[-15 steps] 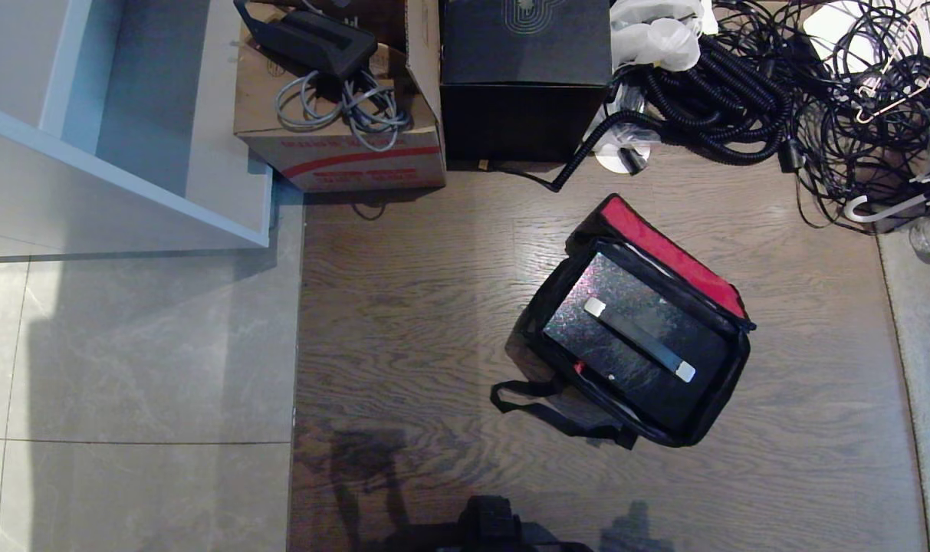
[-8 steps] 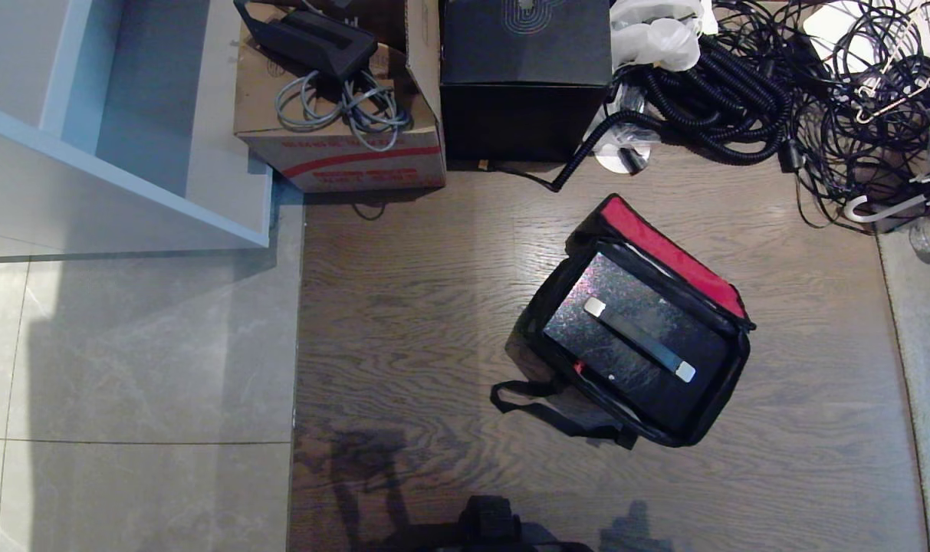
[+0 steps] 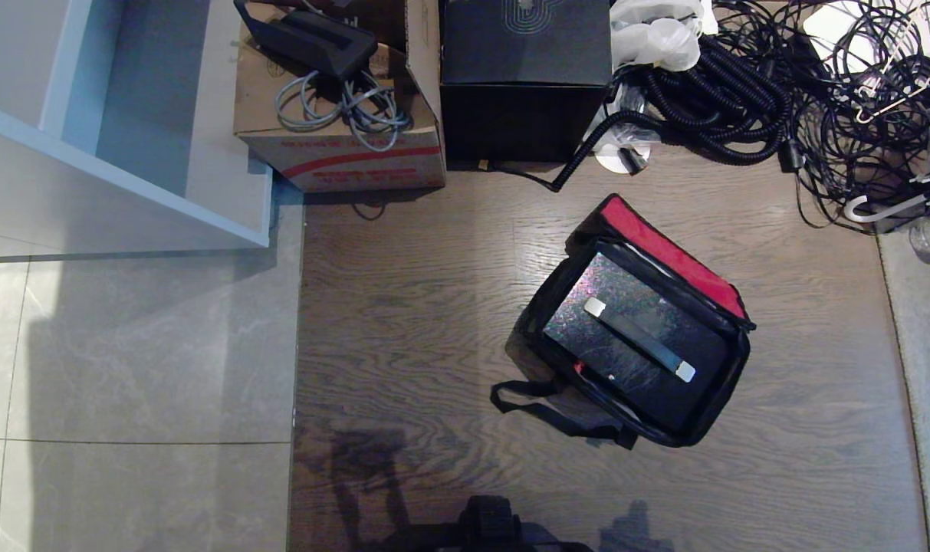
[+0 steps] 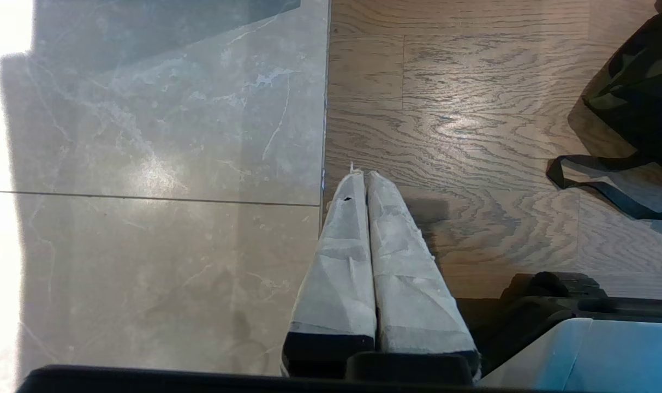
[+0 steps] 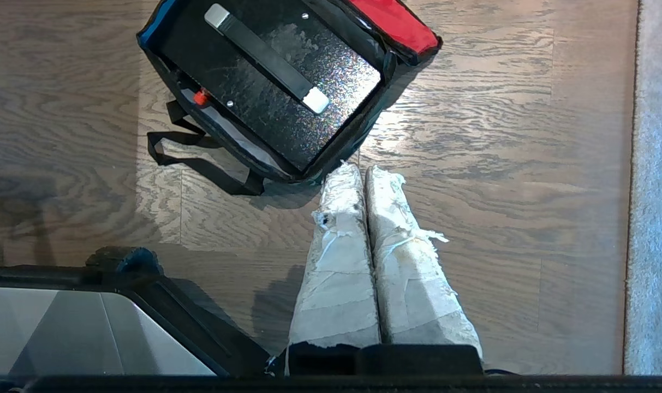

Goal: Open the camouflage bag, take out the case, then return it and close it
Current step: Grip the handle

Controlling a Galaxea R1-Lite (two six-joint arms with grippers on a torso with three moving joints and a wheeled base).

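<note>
Head view first: camouflage bag sitting on the wood floor, lid flung back and red inner rim showing along the far side. Glittery black case lying flat inside, handle strap running diagonally across its top. Black carry strap trailing loose off the near-left corner. Neither arm visible here. Cardboard box, plain black box and a tangle of cables lined up beyond.

Left wrist view: left gripper parked over the seam between tile and wood, taped fingers pressed together, nothing between them. Bag well off to one side.

Right wrist view: right gripper hanging just short of the bag's near corner, fingers clenched and empty.

Risks from here, as a guess: reaching in with fingers clenched, no hold on that thin handle strap. Snagging the loose carry strap and dragging the soft bag along. Case fitting snugly, so possibly lifting the whole bag with it.
</note>
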